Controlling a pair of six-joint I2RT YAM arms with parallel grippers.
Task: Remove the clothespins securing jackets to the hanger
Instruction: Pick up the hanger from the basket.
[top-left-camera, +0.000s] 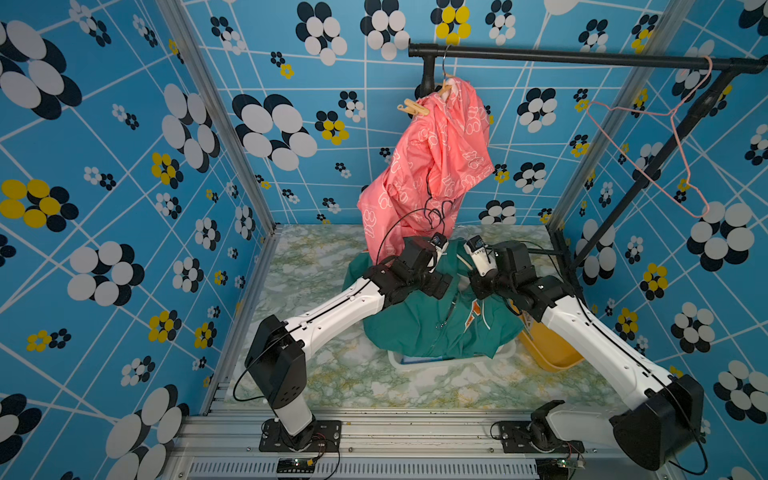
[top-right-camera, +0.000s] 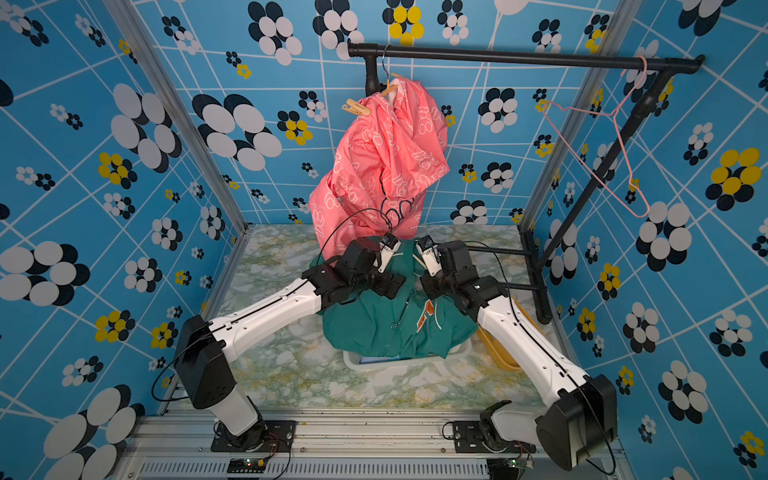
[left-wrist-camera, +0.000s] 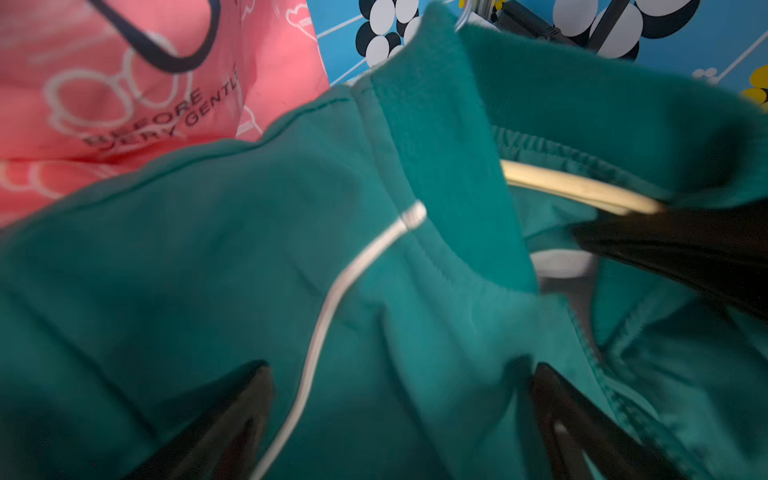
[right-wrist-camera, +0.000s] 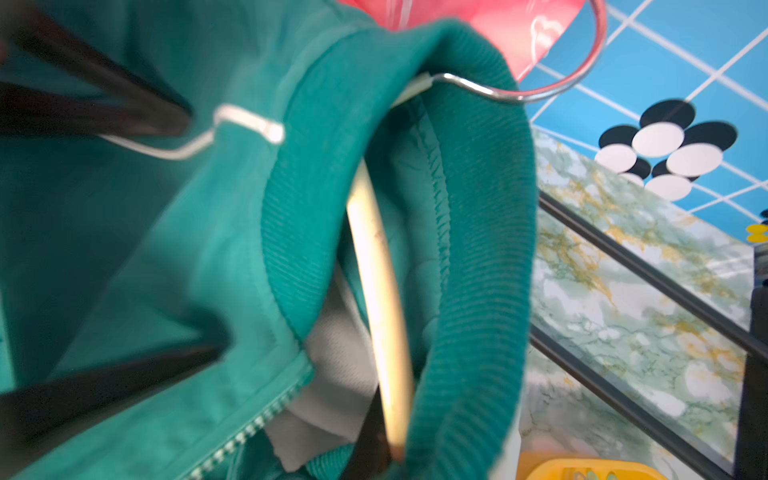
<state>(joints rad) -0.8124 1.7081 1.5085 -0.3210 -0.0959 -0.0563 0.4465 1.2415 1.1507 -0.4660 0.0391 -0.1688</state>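
Observation:
The teal jacket (top-left-camera: 436, 320) lies heaped over a white basket. My left gripper (left-wrist-camera: 399, 399) is open above its shoulder, and a white cord (left-wrist-camera: 332, 291) runs between the fingers (left-wrist-camera: 232, 415). Inside the collar, my right gripper (right-wrist-camera: 388, 453) is shut on the tan wooden hanger (right-wrist-camera: 376, 266); one finger is hidden by the ribbed collar. The hanger's metal hook (right-wrist-camera: 552, 89) sticks out past the collar. The pink jacket (top-left-camera: 432, 166) hangs from the rail, with a tan clothespin (top-left-camera: 412, 107) on its shoulder, also visible as the clothespin (top-right-camera: 355, 108).
A black rail (top-left-camera: 582, 56) crosses the back, and an empty pink wire hanger (top-left-camera: 648, 158) hangs at its right end. The white basket (top-left-camera: 436, 362) sits on the marbled table, with a yellow bin (top-left-camera: 548, 347) beside it under my right arm. Black stand bars (right-wrist-camera: 648, 274) run close by.

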